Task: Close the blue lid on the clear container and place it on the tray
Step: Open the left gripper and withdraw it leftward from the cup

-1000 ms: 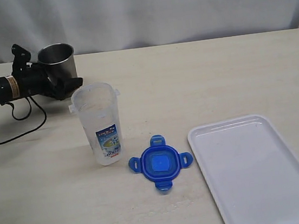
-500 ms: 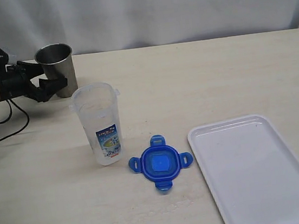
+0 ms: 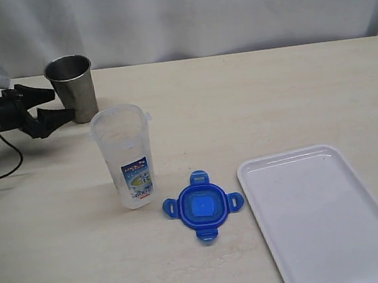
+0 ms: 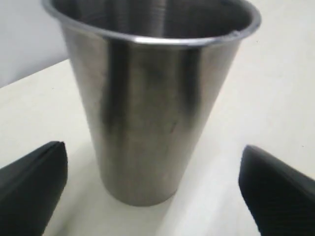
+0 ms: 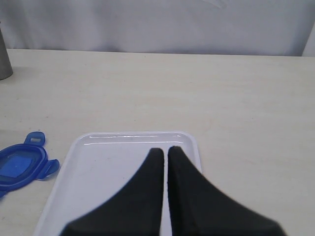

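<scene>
Container: the clear container (image 3: 127, 156) stands upright on the table (image 3: 273, 96), left of the middle, its top open and its printed label facing the near edge.
Lid: the blue lid (image 3: 202, 206) lies flat on the table, lighter centre up, flaps spread. It sits just to the right of the container's base and nearer the front edge, touching neither the container nor the tray.
Tray: the white tray (image 3: 322, 215) fills the near right corner, with nothing on it.
Cup: a steel cup (image 3: 72, 87) stands upright by the far edge, towards the left corner, behind the container.
Left gripper: the left gripper (image 3: 64, 104) points at the cup from the left edge, jaws spread wide, holding nothing. The wrist view shows a fingertip on either side of the cup, both clear of it.
Right gripper: the right gripper (image 5: 162, 157) has its fingers pressed together with nothing between them, out of the exterior view.
Cable: a black cable (image 3: 0, 175) trails along the table's left edge.
</scene>
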